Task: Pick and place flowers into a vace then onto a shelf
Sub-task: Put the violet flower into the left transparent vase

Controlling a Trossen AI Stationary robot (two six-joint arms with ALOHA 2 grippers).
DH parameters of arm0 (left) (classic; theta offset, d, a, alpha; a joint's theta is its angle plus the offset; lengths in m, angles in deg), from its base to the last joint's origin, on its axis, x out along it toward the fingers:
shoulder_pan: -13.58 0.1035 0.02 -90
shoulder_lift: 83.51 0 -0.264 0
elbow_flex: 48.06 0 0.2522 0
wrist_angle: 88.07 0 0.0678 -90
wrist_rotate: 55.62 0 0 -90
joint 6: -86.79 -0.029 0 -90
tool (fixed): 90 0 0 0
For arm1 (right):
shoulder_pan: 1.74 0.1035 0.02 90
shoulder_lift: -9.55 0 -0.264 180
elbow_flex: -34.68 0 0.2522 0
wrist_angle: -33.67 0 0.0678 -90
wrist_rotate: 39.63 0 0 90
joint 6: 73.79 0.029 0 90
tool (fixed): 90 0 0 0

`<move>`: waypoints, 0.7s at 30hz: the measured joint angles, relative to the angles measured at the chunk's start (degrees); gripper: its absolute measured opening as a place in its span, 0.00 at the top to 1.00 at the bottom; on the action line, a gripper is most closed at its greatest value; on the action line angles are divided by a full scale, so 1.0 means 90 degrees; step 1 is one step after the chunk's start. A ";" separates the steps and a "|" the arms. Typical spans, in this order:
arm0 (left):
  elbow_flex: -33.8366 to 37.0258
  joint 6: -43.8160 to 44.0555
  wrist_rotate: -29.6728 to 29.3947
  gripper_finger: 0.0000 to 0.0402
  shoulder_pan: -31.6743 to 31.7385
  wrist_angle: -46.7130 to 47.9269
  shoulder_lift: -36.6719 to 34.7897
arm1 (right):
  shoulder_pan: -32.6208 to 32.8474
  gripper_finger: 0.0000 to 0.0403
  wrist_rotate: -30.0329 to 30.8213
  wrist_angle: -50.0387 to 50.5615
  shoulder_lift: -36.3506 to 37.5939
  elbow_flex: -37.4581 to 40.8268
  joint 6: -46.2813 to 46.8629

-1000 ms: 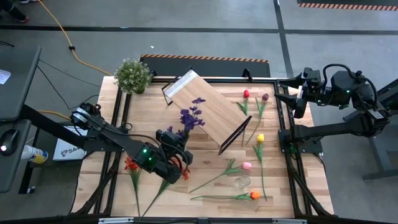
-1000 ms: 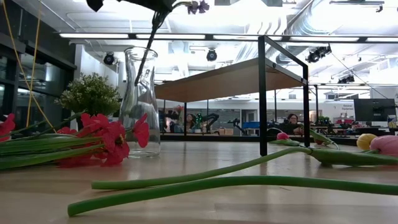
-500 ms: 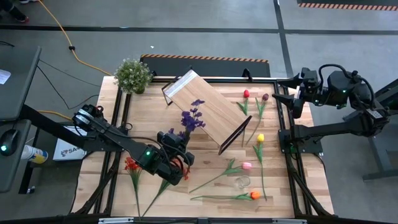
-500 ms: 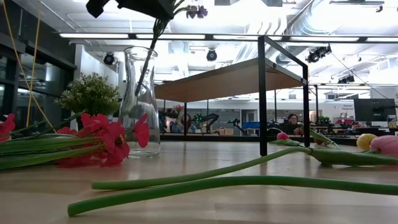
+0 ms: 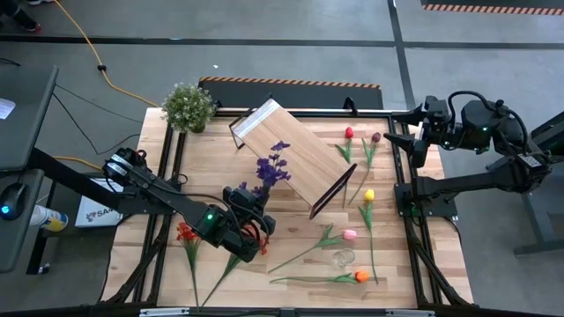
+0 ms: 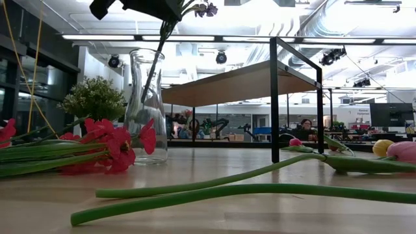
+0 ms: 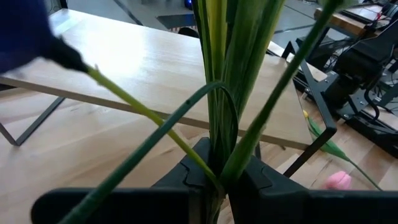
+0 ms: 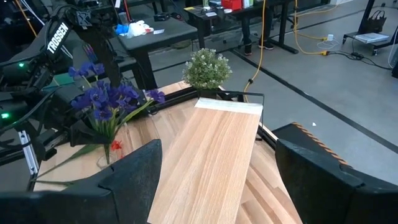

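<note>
My left gripper (image 5: 249, 214) is shut on a purple flower sprig (image 5: 271, 167) above the clear glass vase (image 6: 146, 110), which stands on the table left of the shelf (image 5: 295, 158). The sprig's stem (image 6: 151, 68) slants down through the vase's mouth. Red sprays (image 5: 187, 236) lie at the near left, touching the vase. Red (image 5: 348, 134), maroon (image 5: 376, 138), yellow (image 5: 369, 195), pink (image 5: 350, 234) and orange (image 5: 361, 276) tulips lie flat on the right half. My right gripper (image 8: 217, 186) stands open at the far right edge, high up, holding nothing. My left gripper pinches the sprig's bundle of green stems and leaves (image 7: 217, 155) between its two fingers, below the blossoms. The fingers come almost level from the table's near left and lie across the stems. The sprig stands tilted, blossoms above the fingers and its lower stem (image 6: 147, 81) inside the vase.
A bushy potted plant (image 5: 188, 106) stands at the far left corner. The shelf lies slantwise across the table's middle on black legs (image 6: 274, 97). A small clear thing (image 5: 342, 258) sits among the tulip stems near the front. Black rails run along both table sides.
My left gripper has sunk a little with the purple sprig, whose stem now slants more steeply into the vase's mouth. It has stayed shut on the sprig.
</note>
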 joint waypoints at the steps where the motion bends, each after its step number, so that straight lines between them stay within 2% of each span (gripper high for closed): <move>1: 0.0000 0.0000 0.0006 0.80 0.0000 0.0000 0.0000 | 0.0001 0.25 0.0000 0.0000 0.0000 0.0000 0.0001; 21: 0.0000 -0.0204 0.0189 0.80 0.0000 0.0109 0.0000 | 0.0001 0.25 0.0000 0.0000 0.0000 0.0000 0.0001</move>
